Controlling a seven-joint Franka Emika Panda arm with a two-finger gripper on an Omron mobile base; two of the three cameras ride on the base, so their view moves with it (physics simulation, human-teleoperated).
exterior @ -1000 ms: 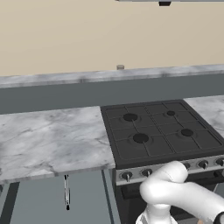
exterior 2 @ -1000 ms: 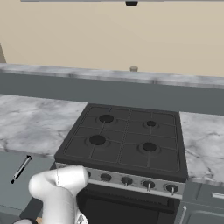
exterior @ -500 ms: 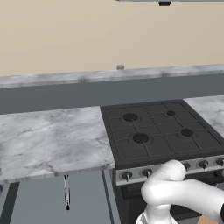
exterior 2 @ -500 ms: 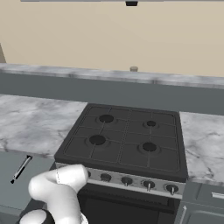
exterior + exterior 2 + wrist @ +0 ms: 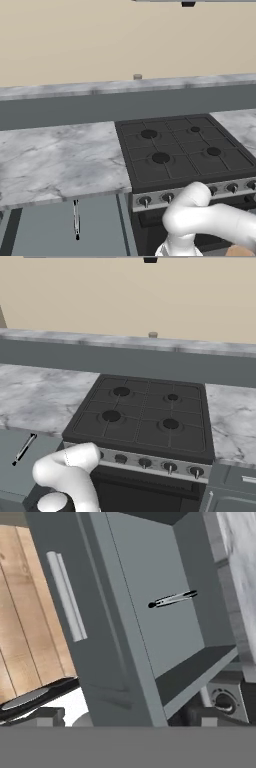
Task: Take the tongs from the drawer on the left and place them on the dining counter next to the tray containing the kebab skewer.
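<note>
The wide grey-blue drawer (image 5: pixel 145 567) stands pulled open below the marbled counter left of the stove, with its silver bar handle (image 5: pixel 66 594) on the flat front. The slim silvery tongs (image 5: pixel 172 599) with a dark tip lie alone on its plain grey floor, and also show as tongs (image 5: pixel 76 218) and tongs (image 5: pixel 24 448) in the base views. My gripper (image 5: pixel 132 717) hangs low in front of and above the drawer front, open, its fingertips (image 5: pixel 47 716) wide apart with nothing between them. The dining counter, tray and kebab skewer are out of view.
A black four-burner stove (image 5: pixel 182 150) with a row of knobs sits right of the drawer, marbled counter (image 5: pixel 55 160) to its left. My white arm (image 5: pixel 200 220) bends low in front of the stove. Wooden floor (image 5: pixel 20 612) lies below the drawer front.
The arm's elbow has shifted only slightly. The drawer stays open and the tongs lie in the same place.
</note>
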